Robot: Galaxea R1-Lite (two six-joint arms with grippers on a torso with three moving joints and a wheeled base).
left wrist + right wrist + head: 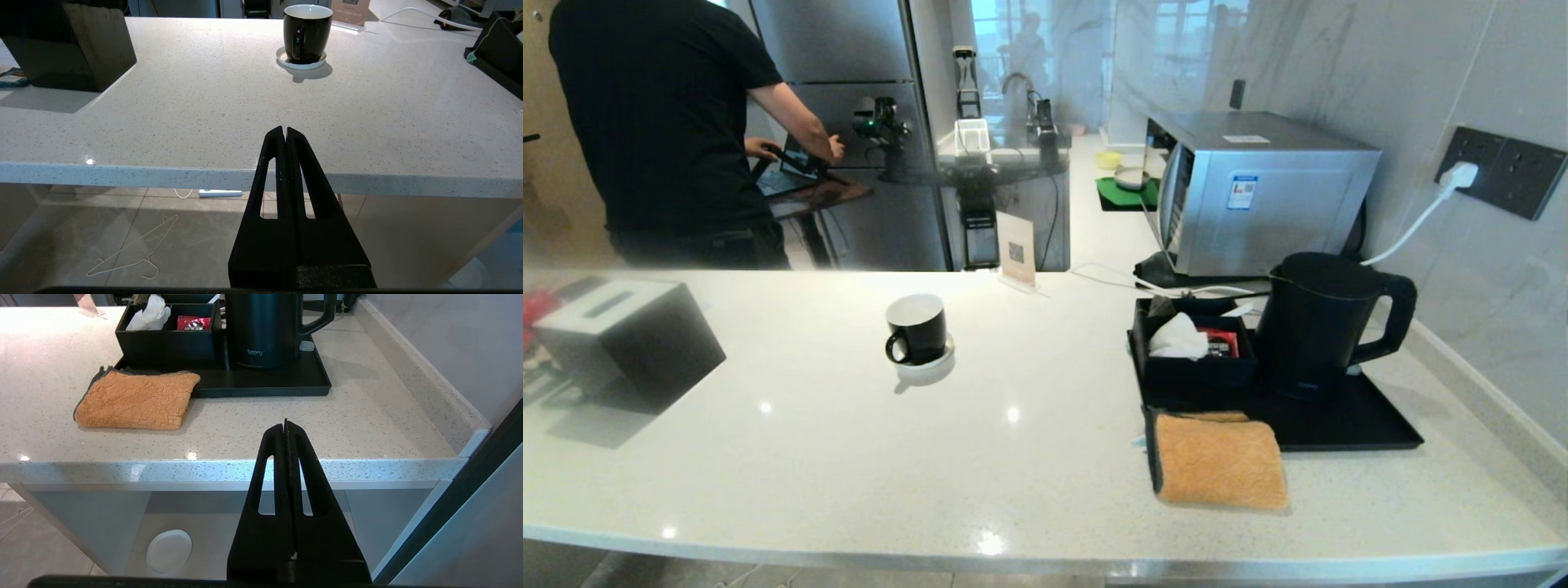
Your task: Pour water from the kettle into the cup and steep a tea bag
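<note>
- The left gripper (284, 130) is parked off the near edge of the counter (809, 457), fingers pressed together and empty.
- The cup (916, 328) stands upright on its saucer (925, 366) left of centre on the counter, well ahead of the left gripper and apart from it, handle towards the robot. It looks light, glossy and breakable; it need only stay still while being filled.
- The tea bag cannot be picked out for certain; a thin string with a greenish tag (471, 57) hangs at the organiser box (1188, 347) on the black tray (1347, 420). It would be limp and light, best pinched by the tag.
- The kettle (1319, 322) stands on the tray's right part, handle (1392, 318) turned right. It is probably heavy if filled, its matte body too wide to clasp, so the handle is the hold.
- The right gripper (286, 425) is closed on nothing, short of the counter edge, the kettle well beyond it.
</note>
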